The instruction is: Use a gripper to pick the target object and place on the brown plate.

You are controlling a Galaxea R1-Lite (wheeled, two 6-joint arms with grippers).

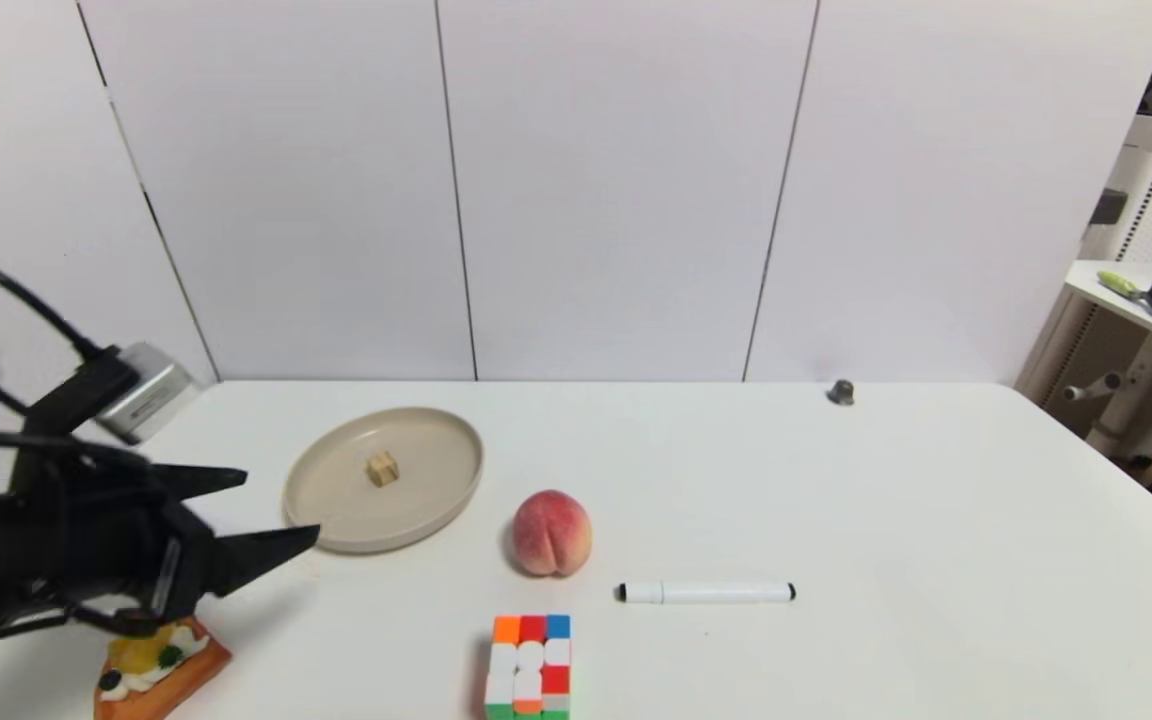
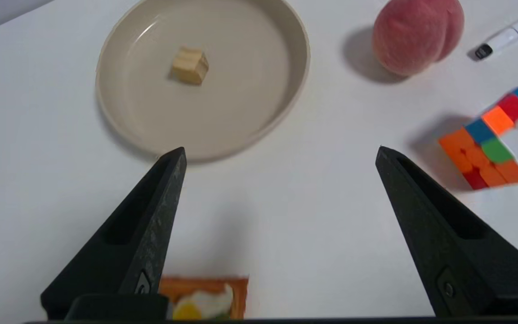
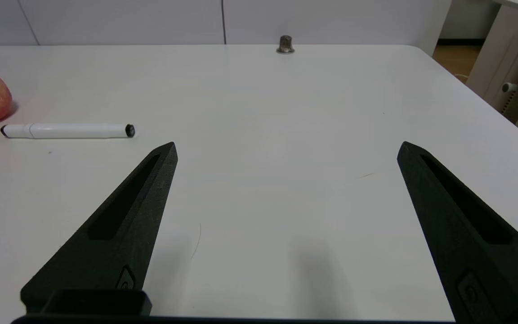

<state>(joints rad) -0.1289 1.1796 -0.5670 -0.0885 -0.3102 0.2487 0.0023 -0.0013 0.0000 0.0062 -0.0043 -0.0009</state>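
Observation:
The small tan wooden cube [image 1: 382, 468] lies inside the round beige plate [image 1: 436, 495] at the table's left middle. In the left wrist view the cube [image 2: 190, 65] rests on the plate [image 2: 259, 90], apart from my gripper. My left gripper [image 1: 281, 508] hovers open and empty just left of the plate's near rim; in its own view the gripper [image 2: 280, 153] holds nothing. My right gripper [image 3: 286, 146] is open and empty over bare table on the right, out of the head view.
A peach [image 1: 551, 533] sits right of the plate. A white marker [image 1: 706, 592] lies to the right of the peach, a colour cube puzzle [image 1: 529, 665] near the front edge, a toy toast [image 1: 158, 670] under my left arm. A small grey knob [image 1: 842, 392] stands at the back.

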